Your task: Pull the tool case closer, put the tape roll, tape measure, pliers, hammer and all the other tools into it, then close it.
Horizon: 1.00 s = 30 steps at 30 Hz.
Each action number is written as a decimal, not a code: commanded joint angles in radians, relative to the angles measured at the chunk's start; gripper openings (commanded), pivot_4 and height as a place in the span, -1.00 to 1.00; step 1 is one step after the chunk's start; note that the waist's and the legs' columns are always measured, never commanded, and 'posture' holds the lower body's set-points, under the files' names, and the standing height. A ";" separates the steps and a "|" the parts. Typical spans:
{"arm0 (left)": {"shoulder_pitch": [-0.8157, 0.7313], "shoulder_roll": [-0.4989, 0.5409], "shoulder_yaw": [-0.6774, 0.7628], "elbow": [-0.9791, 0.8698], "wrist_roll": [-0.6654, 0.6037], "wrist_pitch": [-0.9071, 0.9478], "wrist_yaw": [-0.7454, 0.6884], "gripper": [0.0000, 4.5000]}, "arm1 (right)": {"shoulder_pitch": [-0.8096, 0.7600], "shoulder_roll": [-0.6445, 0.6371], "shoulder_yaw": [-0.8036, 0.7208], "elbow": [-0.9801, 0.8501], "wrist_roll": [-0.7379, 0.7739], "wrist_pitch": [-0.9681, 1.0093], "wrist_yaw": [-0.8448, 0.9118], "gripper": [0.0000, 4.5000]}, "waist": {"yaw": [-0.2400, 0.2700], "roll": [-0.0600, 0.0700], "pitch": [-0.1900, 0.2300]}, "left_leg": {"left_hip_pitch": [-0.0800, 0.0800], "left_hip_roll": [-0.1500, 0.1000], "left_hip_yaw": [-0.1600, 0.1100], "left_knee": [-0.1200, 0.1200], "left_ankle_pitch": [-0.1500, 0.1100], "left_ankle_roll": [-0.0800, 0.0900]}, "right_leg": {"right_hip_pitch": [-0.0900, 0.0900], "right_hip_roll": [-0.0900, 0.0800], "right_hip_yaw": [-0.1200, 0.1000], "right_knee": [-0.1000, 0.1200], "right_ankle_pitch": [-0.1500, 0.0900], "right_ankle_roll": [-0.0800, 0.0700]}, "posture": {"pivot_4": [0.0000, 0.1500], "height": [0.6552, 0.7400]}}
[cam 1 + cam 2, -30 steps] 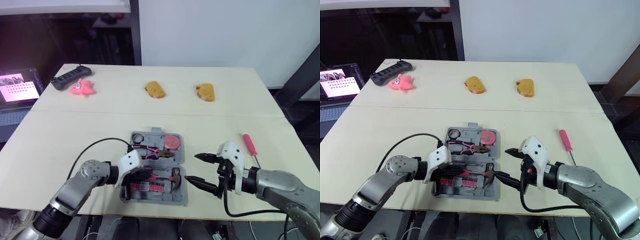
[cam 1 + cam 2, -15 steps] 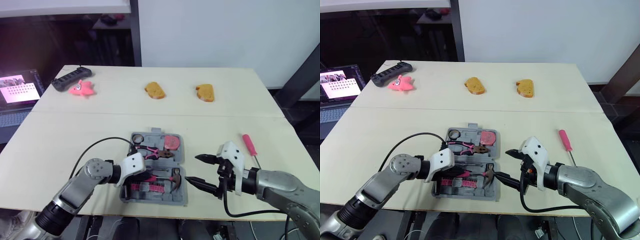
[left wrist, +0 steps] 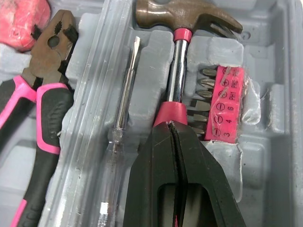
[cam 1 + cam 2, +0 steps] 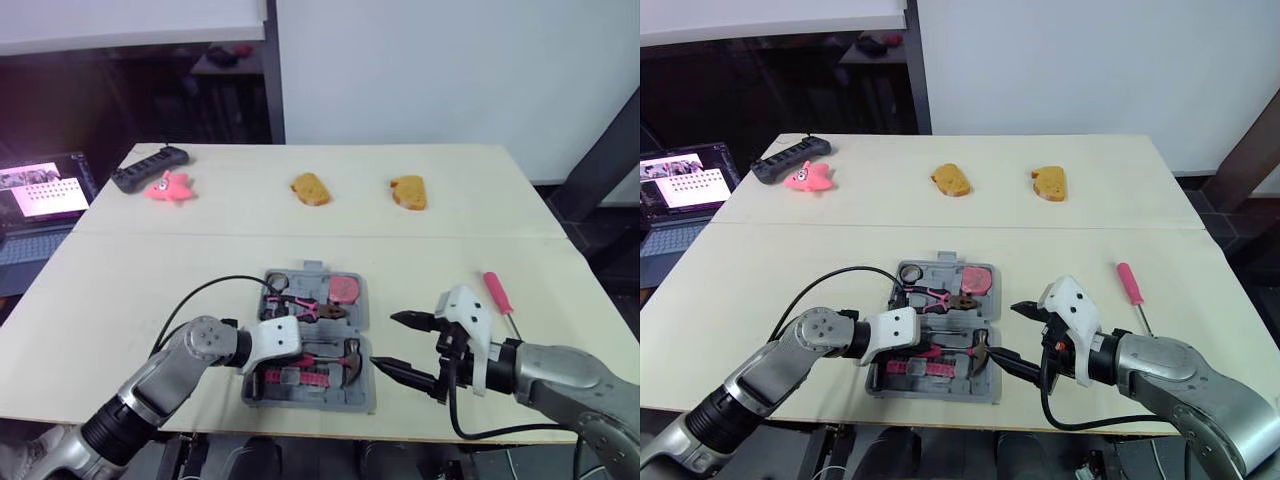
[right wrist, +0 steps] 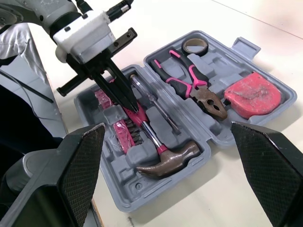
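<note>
Tool case open, at the table's front edge, between my two grippers. Hammer lies in its slot. Left gripper: fingers pressed together, tips on the pink grip. Right gripper: fingers spread, holding nothing, just beside the case.

Risks: my closed tips may skid off the rounded grip and leave the hammer proud, blocking the lid. A hard push could nudge the case over the edge. Pink screwdriver lies outside.

Bit holder reads PH1, 6, 4, 3.
</note>
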<state>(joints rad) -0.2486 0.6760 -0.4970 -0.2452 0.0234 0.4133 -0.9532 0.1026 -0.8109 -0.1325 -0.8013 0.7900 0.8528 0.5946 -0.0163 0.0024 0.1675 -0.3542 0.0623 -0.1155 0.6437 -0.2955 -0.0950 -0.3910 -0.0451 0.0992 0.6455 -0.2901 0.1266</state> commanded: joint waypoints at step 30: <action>0.353 0.404 1.009 0.569 -0.432 -0.329 -0.501 -0.39 | 0.234 -0.055 -0.374 0.419 -0.241 -0.386 0.301 1.00 | 0.002 -0.014 0.025 | -0.019 0.000 0.001 -0.001 0.000 -0.001 | -0.019 0.000 0.000 0.001 0.003 -0.005 | 1.00 1.00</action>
<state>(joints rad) 0.0961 1.0521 0.4623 0.2480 -0.4417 0.1706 -1.4357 0.3187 -0.8533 -0.4330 -0.4376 0.5743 0.5222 0.8576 -0.0144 -0.0115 0.1927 -0.3726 0.0624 -0.1148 0.6427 -0.2951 -0.0956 -0.4104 -0.0450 0.0994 0.6466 -0.2871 0.1211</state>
